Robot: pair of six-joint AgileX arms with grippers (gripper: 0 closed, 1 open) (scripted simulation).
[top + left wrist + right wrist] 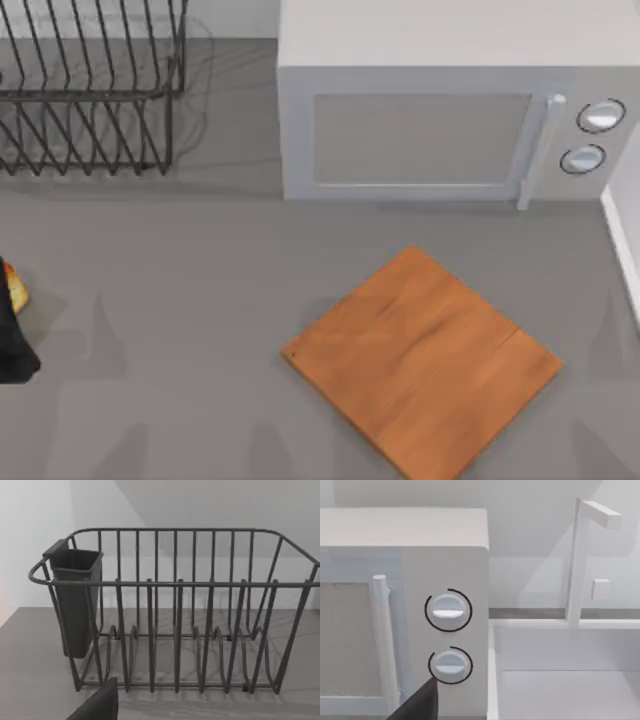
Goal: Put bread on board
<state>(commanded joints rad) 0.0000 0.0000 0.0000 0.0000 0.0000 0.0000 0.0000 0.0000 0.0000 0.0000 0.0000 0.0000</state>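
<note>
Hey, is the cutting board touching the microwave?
Apart. The top view shows a strip of bare grey table between the board and the microwave.

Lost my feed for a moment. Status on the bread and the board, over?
Left pincer at table's left edge, bread right by it, grip unclear. Board bare, centre-right, in front of the microwave. Nothing lying between.

Cut off at the edges

The bread [14, 287] and left gripper [12, 335] are clipped by the top view's left edge; the board [420, 360] loses its near corner; rack [85, 90] partly cropped.
</note>
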